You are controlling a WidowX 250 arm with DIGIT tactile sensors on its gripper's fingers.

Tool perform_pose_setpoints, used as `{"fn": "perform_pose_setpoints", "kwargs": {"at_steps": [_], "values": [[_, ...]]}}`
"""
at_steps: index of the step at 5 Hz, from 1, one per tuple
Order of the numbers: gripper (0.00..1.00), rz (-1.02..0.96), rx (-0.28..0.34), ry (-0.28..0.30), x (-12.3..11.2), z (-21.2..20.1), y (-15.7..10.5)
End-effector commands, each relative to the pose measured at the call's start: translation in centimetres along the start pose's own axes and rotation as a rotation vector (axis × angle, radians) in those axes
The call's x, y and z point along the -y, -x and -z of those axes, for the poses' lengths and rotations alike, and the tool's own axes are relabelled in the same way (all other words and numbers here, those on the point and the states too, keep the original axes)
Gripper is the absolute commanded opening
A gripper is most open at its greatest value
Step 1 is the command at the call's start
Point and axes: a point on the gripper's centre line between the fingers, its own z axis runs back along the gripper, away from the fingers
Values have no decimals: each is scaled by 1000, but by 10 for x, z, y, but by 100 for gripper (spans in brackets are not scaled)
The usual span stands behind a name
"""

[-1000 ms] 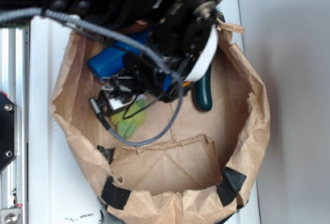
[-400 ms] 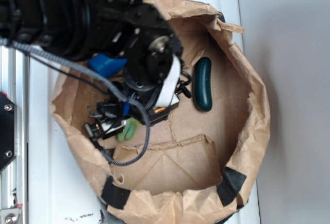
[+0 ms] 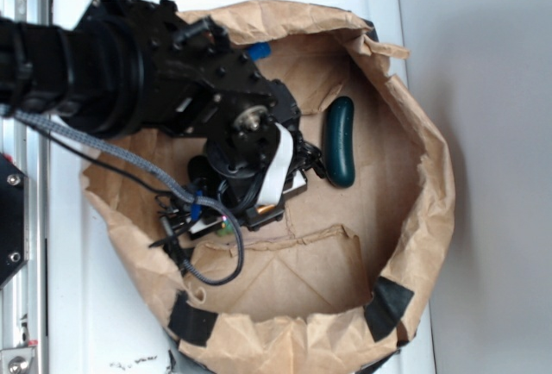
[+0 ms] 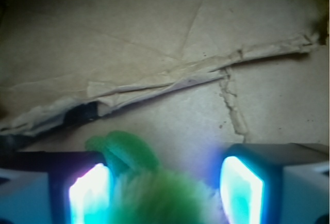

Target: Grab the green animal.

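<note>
Landmark: brown paper bag (image 3: 414,219), lying open on a white surface (image 3: 86,305), rim rolled and patched with black tape (image 3: 191,321).

Arm is reaching into the bag from its left rim, black body covering most of the bag's left half in the exterior view. Gripper (image 4: 165,185) is sitting low over the bag floor, just left of the floor's centre crease.

Wrist view: green animal (image 4: 154,193) is lying between the two fingers (image 4: 87,193), fuzzy lime-green body filling the lower middle, one stubby limb poking up beside the left-hand pad. Jaws are standing apart; the left-hand pad is at or against the fur, the right-hand pad is showing a gap of bare bag floor beside the toy. Not clamped.

Exterior view: only a small speck of green is showing under the gripper, near the bag's lower-left wall; the rest is hidden by the arm.

Dark green cucumber (image 3: 339,141) is lying on the bag floor right of the arm, well apart from the toy. A blue bottle (image 3: 257,50) is peeking out above the arm near the bag's upper rim. Grey cable (image 3: 207,236) is looping down toward the bag's lower-left wall.
</note>
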Motion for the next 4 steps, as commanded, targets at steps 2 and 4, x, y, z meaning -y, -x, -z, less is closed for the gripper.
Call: {"fn": "perform_pose_setpoints", "kwargs": {"at_steps": [2, 4], "values": [[0, -61, 102, 78, -11, -57, -24], [0, -133, 149, 105, -8, -101, -41]]}}
